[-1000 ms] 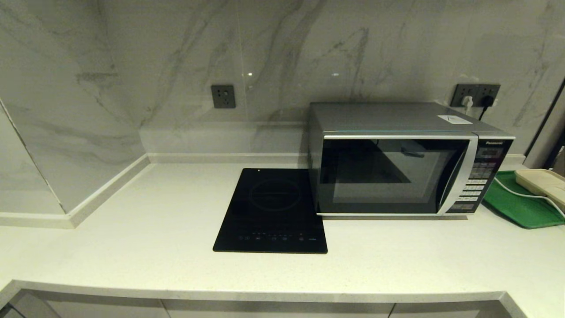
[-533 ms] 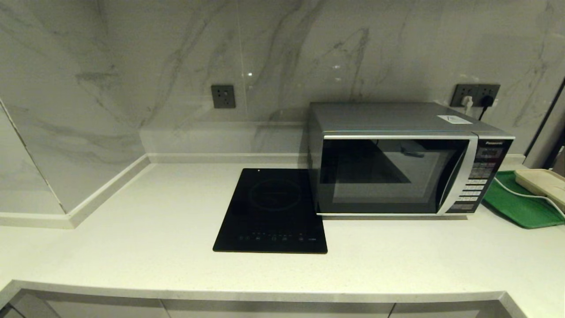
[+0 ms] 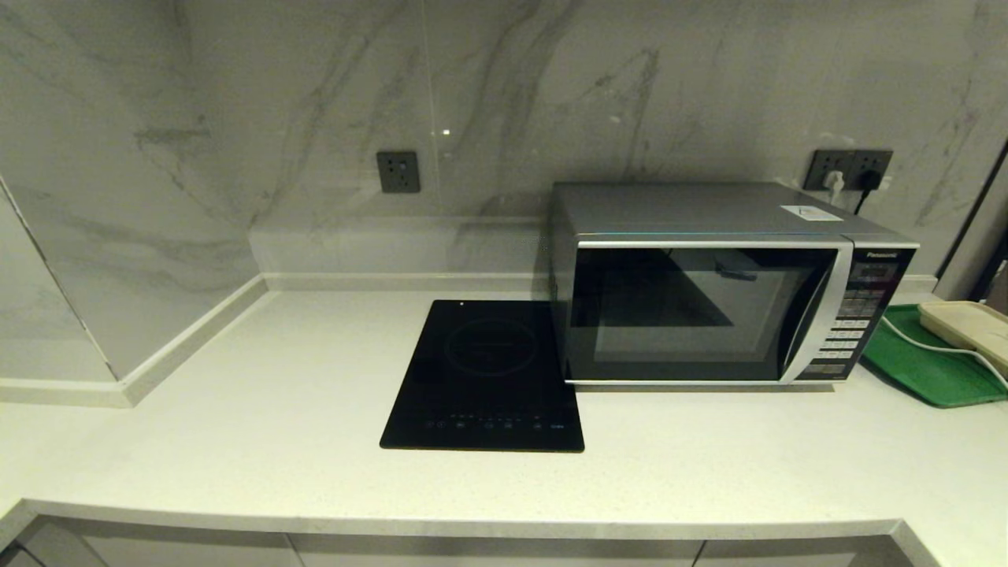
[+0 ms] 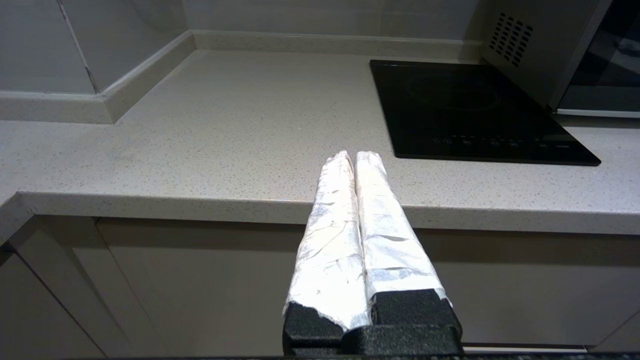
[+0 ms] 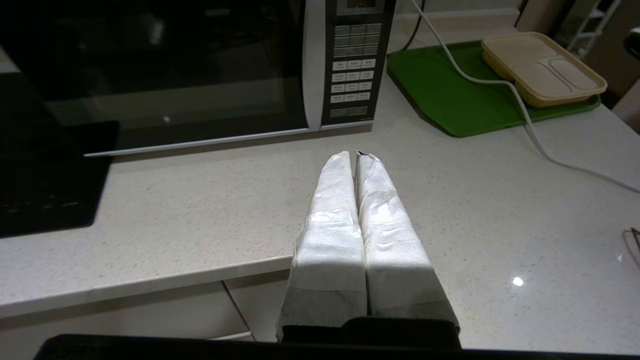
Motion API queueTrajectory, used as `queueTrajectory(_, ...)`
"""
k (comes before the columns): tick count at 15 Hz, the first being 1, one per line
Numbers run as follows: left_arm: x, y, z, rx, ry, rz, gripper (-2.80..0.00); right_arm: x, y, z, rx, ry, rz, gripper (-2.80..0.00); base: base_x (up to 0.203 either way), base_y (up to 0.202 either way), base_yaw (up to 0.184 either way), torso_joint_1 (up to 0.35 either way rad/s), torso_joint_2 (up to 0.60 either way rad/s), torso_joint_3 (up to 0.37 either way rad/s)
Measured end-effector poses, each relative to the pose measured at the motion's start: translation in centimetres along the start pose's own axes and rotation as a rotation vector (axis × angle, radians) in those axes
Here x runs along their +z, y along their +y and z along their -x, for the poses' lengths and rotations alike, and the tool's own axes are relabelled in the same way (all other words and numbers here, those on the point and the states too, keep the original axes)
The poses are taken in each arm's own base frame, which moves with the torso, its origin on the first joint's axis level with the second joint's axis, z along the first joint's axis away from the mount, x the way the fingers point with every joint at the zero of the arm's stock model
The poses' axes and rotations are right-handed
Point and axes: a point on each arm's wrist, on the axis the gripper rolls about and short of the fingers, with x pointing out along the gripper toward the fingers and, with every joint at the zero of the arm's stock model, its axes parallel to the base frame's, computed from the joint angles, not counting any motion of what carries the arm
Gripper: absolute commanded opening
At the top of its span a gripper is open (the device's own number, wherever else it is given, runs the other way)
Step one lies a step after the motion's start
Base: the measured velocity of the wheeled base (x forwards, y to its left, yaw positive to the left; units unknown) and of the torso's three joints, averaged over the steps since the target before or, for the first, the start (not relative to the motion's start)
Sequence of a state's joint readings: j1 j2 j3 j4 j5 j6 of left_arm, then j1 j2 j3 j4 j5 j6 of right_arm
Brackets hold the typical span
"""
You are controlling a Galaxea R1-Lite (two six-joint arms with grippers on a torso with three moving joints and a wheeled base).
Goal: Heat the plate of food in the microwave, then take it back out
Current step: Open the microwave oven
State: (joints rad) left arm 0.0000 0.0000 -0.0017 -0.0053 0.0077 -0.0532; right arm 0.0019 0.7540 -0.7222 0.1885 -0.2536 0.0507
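Your first step, as I judge it, is to open the microwave (image 3: 709,283), whose door is shut. It stands at the back right of the surface (image 3: 236,441), its long axis running left to right, its dark glass door facing you and its button panel (image 5: 352,65) at the right end. Bring the right end effector (image 5: 356,156), fingers pressed together and empty, over the front edge of the surface towards the door's handle strip (image 5: 314,65). The left end effector (image 4: 350,156) hangs higher than the edge, also closed and empty. The plate of food is on the green tray to the right of the microwave.
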Motion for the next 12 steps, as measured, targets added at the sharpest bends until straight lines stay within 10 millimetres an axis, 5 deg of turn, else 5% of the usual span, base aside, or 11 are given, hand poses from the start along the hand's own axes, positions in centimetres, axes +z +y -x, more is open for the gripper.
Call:
queueTrajectory(3, 0.0, 0.0, 0.0, 0.000, 0.000, 0.000, -2.80, 3.9, 1.6, -5.6, -0.035, 0.086, 0.114, -2.80, 0.000, 0.000, 0.000, 0.000, 0.00, 0.000)
queueTrajectory(6, 0.0, 0.0, 0.0, 0.000, 0.000, 0.000, -2.80, 5.3, 2.8, -10.9, -0.133, 0.173, 0.309, -2.80, 0.000, 0.000, 0.000, 0.000, 0.00, 0.000)
queueTrajectory(8, 0.0, 0.0, 0.0, 0.000, 0.000, 0.000, -2.80, 4.9, 3.6, -13.6, -0.183, 0.243, 0.427, -2.80, 0.000, 0.000, 0.000, 0.000, 0.00, 0.000)
queueTrajectory(12, 0.0, 0.0, 0.0, 0.001, 0.000, 0.000, -2.80, 1.0, 4.6, -16.8, -0.161, 0.423, 0.572, -2.80, 0.000, 0.000, 0.000, 0.000, 0.00, 0.000)
